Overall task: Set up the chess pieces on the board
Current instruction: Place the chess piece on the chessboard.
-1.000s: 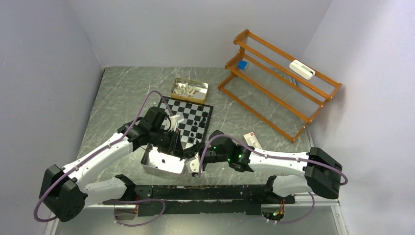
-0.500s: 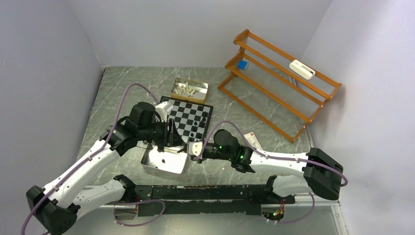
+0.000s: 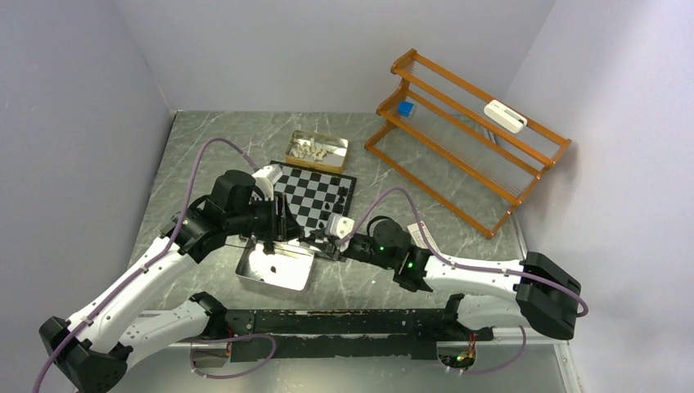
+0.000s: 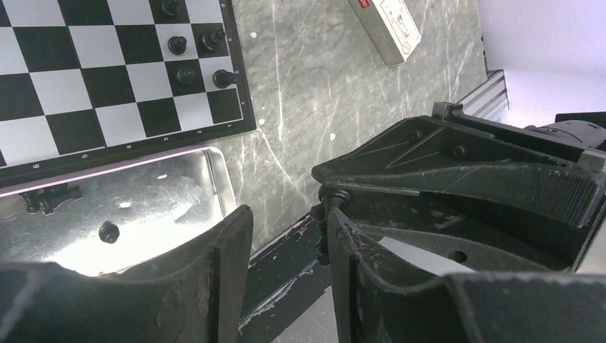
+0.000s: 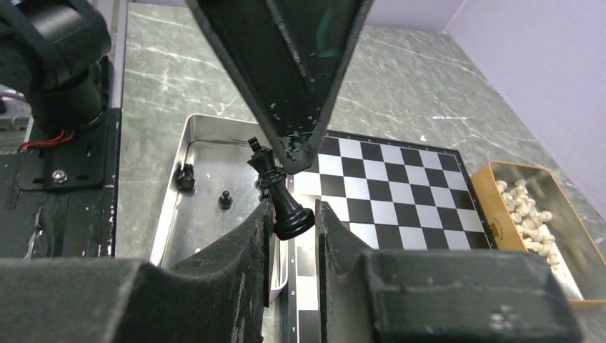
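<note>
Overhead: we count one board (image 3: 307, 184), one silver tray (image 3: 288, 277), one gold tray (image 3: 315, 169) and one rack (image 3: 458, 135) on the grey marbled worktop (image 3: 213, 147).
Left gripper (image 4: 286, 221): jaws apart with nothing between them. Its tip is close beside the top of the held piece, and we cannot tell whether they touch.
Right gripper (image 5: 294, 214): closed on one black piece (image 5: 275, 179) with a cross-like top, held tilted above the silver tray's rim, at the board's near edge.
Silver tray: we see two loose black pieces (image 5: 225, 200) inside; others may be hidden.
Board: five standing black pieces (image 4: 187, 73) cluster at its near-right corner in the left wrist view, with open squares to their left.
Gold tray: a heap of cream-white pieces (image 5: 525, 204), too many to count, sits just beyond the board's far edge.
Edges: the board's near border lies just beside the silver tray's far rim.
Open room: bare worktop runs right of the board and silver tray as far as one small white box (image 3: 421, 235). Walls close the left, far and right sides.
</note>
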